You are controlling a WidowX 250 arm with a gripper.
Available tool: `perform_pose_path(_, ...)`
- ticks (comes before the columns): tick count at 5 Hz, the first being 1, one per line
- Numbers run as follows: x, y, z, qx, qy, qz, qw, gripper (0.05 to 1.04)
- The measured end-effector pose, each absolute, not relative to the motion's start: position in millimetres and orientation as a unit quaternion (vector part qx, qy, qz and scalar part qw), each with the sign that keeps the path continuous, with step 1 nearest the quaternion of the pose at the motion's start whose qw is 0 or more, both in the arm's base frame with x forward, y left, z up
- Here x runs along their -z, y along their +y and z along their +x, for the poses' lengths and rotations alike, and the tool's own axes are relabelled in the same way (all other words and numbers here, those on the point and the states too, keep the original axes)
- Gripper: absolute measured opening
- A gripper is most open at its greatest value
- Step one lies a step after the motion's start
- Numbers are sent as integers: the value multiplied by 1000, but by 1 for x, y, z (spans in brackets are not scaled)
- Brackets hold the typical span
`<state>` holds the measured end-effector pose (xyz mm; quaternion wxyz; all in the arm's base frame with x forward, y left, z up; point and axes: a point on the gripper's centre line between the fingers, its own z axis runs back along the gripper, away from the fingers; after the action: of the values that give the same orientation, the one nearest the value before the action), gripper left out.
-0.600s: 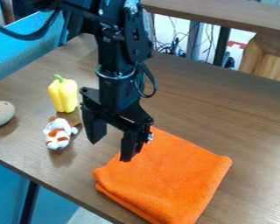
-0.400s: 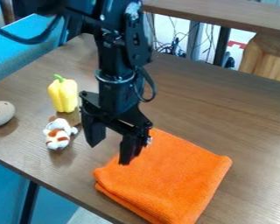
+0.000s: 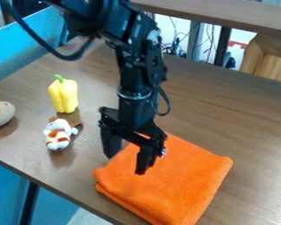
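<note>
The black gripper hangs over the upper left part of a folded orange cloth, its two fingers apart and nothing between them. Left of it lies a small white and brown plush toy. Behind the toy stands a yellow bell pepper with a green stem. Whether the fingertips touch the cloth I cannot tell.
A beige potato with dark spots rests at the table's left side. The brown wooden table has its front edge running diagonally at lower left. Blue panels border the left side, and a wooden shelf crosses behind.
The gripper has moved right and toward the camera, from the cloth's left corner to over the cloth. Its fingers stay apart. Cloth, toy, pepper and potato have not moved.
</note>
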<state>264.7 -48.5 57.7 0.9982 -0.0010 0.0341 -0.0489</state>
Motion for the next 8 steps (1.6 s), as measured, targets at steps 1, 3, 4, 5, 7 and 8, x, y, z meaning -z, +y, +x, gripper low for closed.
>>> perform_pose_path(1, -45, -58, 270, 47, 41, -8, 998, 1004)
perform_pose_path(3, -21, -70, 270, 40, 72, -16, 996, 1004)
perform_pose_path(4, -22, -80, 283, 35, 36, -49, 998, 1004)
perform_pose_path(5, -25, -90, 321, 35, 7, -50, 998, 1004)
perform_pose_path(7, -30, -127, 393, 30, 20, -35, 999, 1001)
perform_pose_path(8, -35, -133, 405, 33, 17, -46, 998, 1001)
